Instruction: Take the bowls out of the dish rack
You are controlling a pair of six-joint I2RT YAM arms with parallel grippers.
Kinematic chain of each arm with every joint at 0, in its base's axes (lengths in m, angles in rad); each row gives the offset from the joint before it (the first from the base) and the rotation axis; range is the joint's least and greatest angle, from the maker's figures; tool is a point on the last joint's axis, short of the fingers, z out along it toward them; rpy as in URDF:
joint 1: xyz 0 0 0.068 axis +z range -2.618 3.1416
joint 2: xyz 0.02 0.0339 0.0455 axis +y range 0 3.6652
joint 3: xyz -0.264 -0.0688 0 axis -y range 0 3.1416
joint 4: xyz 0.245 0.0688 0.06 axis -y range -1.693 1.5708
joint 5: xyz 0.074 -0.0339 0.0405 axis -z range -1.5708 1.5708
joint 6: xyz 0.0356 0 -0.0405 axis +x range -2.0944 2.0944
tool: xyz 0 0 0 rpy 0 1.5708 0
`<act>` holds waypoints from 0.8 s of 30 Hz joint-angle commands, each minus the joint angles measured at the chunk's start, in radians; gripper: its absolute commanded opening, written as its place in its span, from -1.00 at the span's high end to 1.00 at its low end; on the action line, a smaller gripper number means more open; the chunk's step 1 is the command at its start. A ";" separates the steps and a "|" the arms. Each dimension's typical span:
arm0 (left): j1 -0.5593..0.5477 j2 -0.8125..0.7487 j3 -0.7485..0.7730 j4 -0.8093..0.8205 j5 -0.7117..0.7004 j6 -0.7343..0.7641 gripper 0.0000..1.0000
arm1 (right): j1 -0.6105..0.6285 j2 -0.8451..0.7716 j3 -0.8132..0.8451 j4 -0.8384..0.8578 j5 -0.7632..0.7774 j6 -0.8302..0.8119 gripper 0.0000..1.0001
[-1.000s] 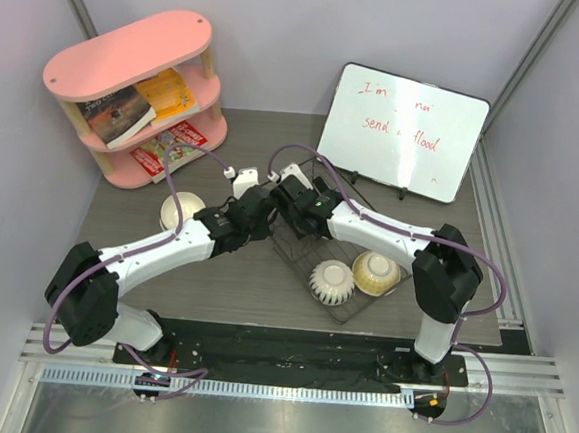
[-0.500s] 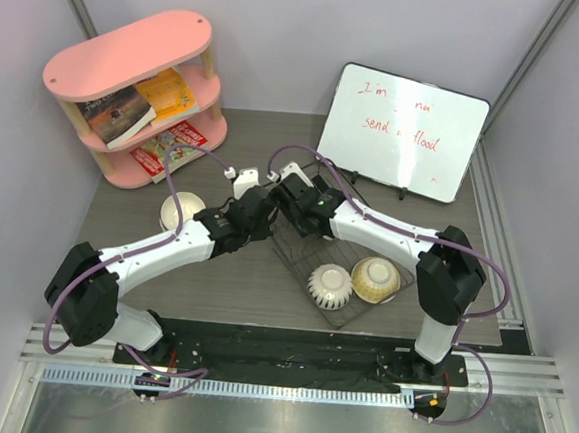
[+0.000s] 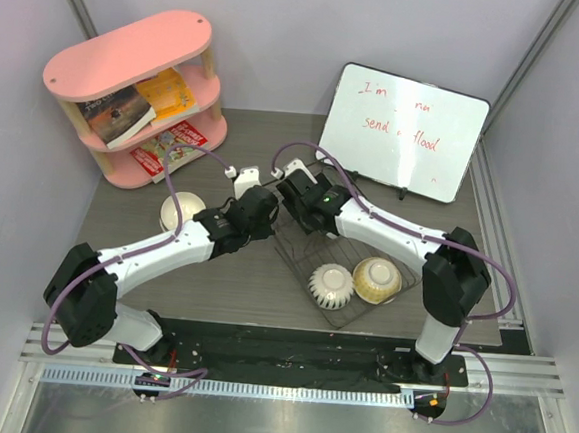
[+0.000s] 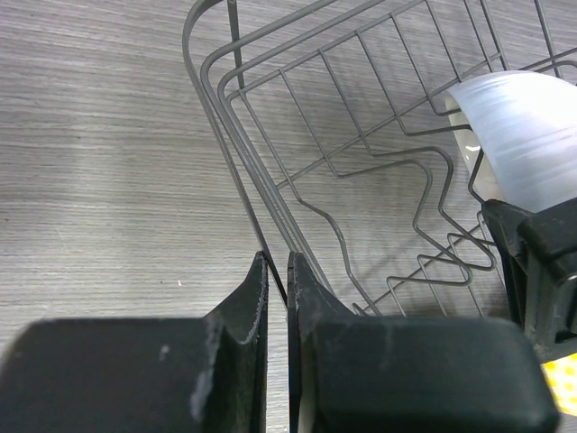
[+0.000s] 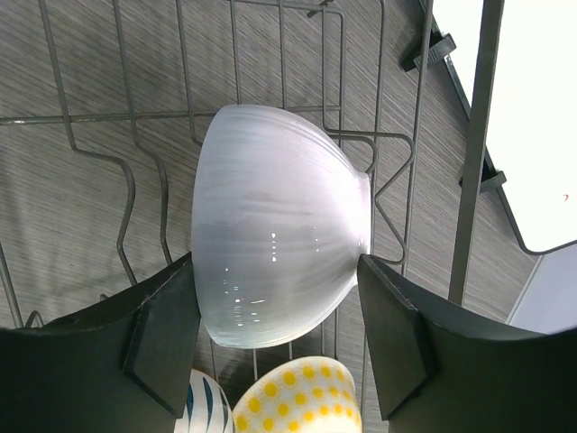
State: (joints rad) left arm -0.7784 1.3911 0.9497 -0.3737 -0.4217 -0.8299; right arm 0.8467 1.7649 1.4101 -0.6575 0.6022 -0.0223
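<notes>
- Over the past second the right arm's elbow has swung slightly outward, and its wrist has edged toward the far end of the rectangular black thin-wire dish rack (image 3: 312,250). The left arm has barely shifted.
- The right gripper (image 5: 275,275) grasps a glossy white ribbed ceramic bowl (image 5: 270,207) turned on its side. A black finger presses each flank, and the rack's bent wire prongs lie beneath it.
- The left gripper (image 4: 278,271) is clenched on the rack's thin rim wire near a rounded corner.
- Close by the held bowl, a blue-and-white banded bowl (image 3: 331,285) and a yellow-dotted bowl (image 3: 376,280) rest side by side at the rack's near end.
- A tall rack wire and the red-lettered whiteboard (image 3: 402,130) on its stand rise just beyond the grasp.
- A round cream bowl (image 3: 182,210) sits on the grey wood-grain table (image 3: 234,287), outside the rack and beside the left arm.
- A pink oval-topped shelf (image 3: 131,59) holding books stands in the far left corner.
</notes>
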 commanded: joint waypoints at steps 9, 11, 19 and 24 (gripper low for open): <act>-0.002 -0.023 -0.034 -0.264 -0.003 0.084 1.00 | -0.118 -0.113 0.078 0.085 0.285 -0.079 0.96; -0.002 -0.018 -0.031 -0.264 0.003 0.087 1.00 | -0.121 -0.099 0.078 0.084 0.271 -0.067 0.95; -0.002 0.014 -0.011 -0.269 0.012 0.091 1.00 | -0.109 -0.041 0.053 0.027 0.287 0.021 0.74; -0.002 0.028 -0.008 -0.258 0.031 0.091 1.00 | -0.089 -0.035 -0.043 0.102 0.369 0.018 0.94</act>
State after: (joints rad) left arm -0.7795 1.4117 0.9585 -0.3580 -0.3988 -0.8307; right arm 0.8288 1.7676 1.3998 -0.6624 0.6041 -0.0109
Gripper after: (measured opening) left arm 0.043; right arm 0.668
